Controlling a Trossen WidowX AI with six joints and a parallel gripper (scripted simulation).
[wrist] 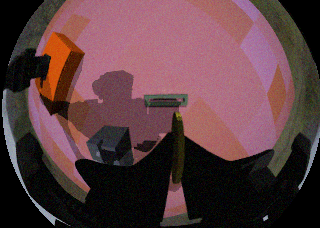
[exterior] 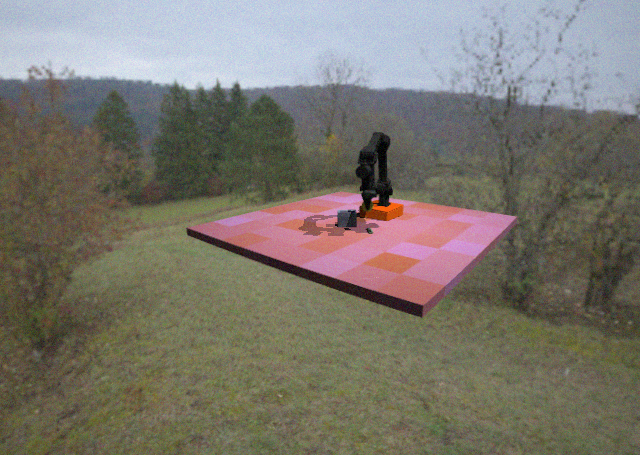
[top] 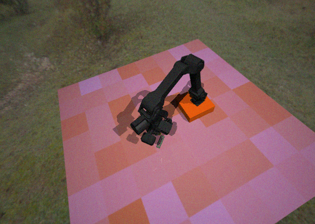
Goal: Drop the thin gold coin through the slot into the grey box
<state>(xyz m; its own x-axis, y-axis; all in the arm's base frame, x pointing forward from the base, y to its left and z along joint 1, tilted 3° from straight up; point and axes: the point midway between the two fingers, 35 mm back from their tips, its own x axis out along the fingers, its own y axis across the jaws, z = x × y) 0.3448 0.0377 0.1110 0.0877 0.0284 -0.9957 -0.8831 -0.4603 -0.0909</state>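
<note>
My gripper (top: pixel 158 133) (exterior: pixel 367 205) (wrist: pixel 174 136) is shut on the gold coin (wrist: pixel 178 155), which is seen nearly edge-on between the fingers and reaches past their tips. The coin is held above the table. The dark-green holder (top: pixel 158 146) (exterior: pixel 369 230) (wrist: pixel 166 96) lies on the table, just beyond the fingertips in the wrist view, with its groove empty. The grey box (exterior: pixel 346 218) (wrist: pixel 119 136) stands to the left of the fingers in the wrist view, partly in shadow. The arm hides it in the top view. I cannot make out its slot clearly.
The orange base block (top: pixel 197 111) (exterior: pixel 385 212) (wrist: pixel 60 63) carries the arm and stands at the left in the wrist view. The patchwork table (top: pixel 162 173) (exterior: pixel 330 264) has pink, lilac and orange patches. The arm casts shadows around the holder and box.
</note>
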